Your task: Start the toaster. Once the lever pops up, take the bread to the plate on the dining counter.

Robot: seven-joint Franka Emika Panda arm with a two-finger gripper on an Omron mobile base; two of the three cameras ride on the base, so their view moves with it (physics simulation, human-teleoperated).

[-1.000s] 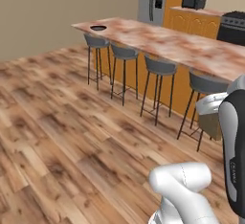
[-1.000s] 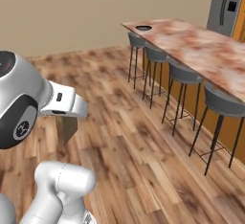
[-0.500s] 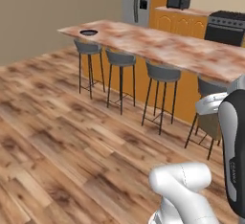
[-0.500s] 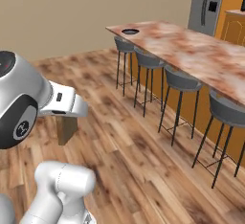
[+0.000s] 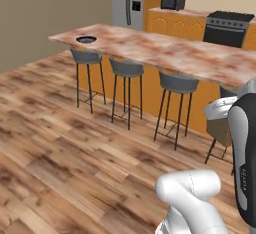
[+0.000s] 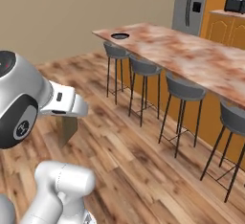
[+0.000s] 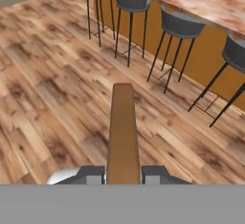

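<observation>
Bread [image 7: 123, 132] rides edge-on, pinched in the claw [image 7: 123, 174] above the wood floor, carried for delivery; the plate [image 5: 86, 39] waits near the tabletop's [image 5: 165, 53] far end.

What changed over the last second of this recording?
The base drove and turned, so the whole scene shifted: the dining counter and its stools now sit closer and the plate looks larger. The gripper stayed shut on the bread, held the same way over the floor.
</observation>
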